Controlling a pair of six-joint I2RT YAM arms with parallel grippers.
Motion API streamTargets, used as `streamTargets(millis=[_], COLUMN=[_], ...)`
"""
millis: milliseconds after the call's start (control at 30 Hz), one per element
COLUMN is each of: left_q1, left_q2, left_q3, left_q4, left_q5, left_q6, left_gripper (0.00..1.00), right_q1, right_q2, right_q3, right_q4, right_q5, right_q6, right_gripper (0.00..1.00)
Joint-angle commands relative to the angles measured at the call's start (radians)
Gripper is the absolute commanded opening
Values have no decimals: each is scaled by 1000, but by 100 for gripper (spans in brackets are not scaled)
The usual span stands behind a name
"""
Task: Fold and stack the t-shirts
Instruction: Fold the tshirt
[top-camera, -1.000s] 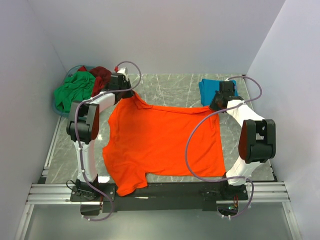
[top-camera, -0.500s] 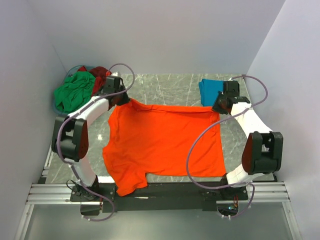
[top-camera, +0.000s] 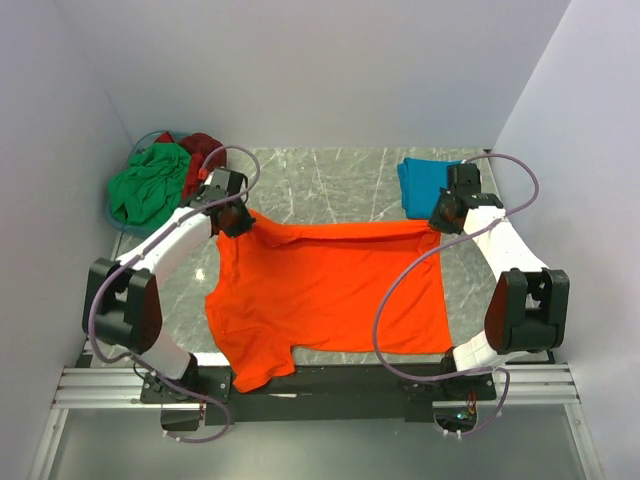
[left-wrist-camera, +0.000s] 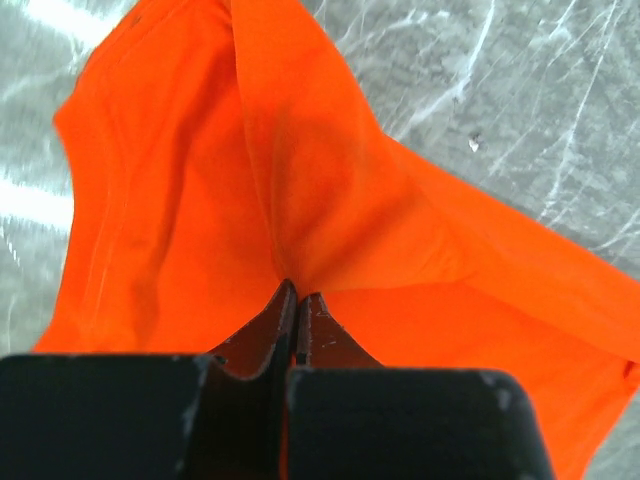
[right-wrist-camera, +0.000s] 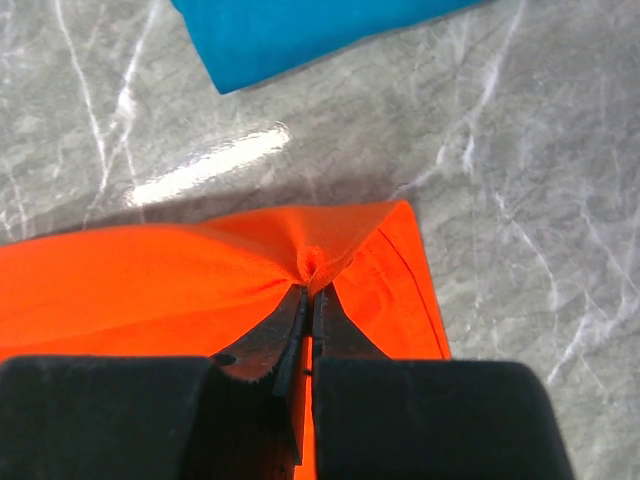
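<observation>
An orange t-shirt (top-camera: 320, 290) lies spread across the middle of the table, its far edge lifted. My left gripper (top-camera: 240, 222) is shut on the shirt's far left corner; the left wrist view shows the orange cloth (left-wrist-camera: 330, 200) pinched in my left gripper (left-wrist-camera: 297, 290). My right gripper (top-camera: 436, 220) is shut on the far right corner, where bunched orange cloth (right-wrist-camera: 200, 270) sits in my right gripper (right-wrist-camera: 312, 285). A folded teal t-shirt (top-camera: 424, 183) lies at the back right, and the teal t-shirt (right-wrist-camera: 300, 30) also shows in the right wrist view. A green t-shirt (top-camera: 148, 182) and a dark red t-shirt (top-camera: 200, 158) are heaped at the back left.
The heap at the back left rests in a blue basket (top-camera: 114, 222) against the left wall. White walls close in the left, back and right. A black bar and metal rail (top-camera: 330, 385) run along the near edge, under the shirt's near hem.
Both grippers have drawn the shirt's far edge toward the near side. The left arm has swung outward to the left and its gripper moved nearer; the right arm shifted slightly right.
</observation>
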Motion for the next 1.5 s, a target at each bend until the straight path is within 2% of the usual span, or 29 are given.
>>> streamTargets(millis=[0, 233, 433, 567, 800, 1067, 1233, 1467], left_q1=[-10, -30, -67, -110, -112, -112, -112, -105], left_q2=[-73, -152, -204, -218, -227, -210, -210, -190], left_q3=[-12, -48, -126, -150, -210, -226, -235, -223], left_q4=[-79, -182, -170, -184, -158, -131, -121, -105], left_q5=[-39, -68, 1, -10, -7, 15, 16, 21], left_q6=[-76, -151, -192, -218, -237, -229, -225, -206], left_gripper=[0, 0, 0, 0, 0, 0, 0, 0], right_q1=[-9, -7, -7, -9, -7, -7, -9, -9], right_q2=[-34, -29, -34, -51, -71, -88, -105, -166], right_q3=[21, 21, 18, 10, -42, -105, -148, -169], right_q4=[-16, -14, -17, -13, 2, -17, -65, -80], right_q5=[39, 37, 34, 32, 22, 85, 123, 91], right_q6=[-21, -27, -30, -42, -47, -19, 19, 31], right_gripper=[0, 0, 0, 1, 3, 7, 25, 60])
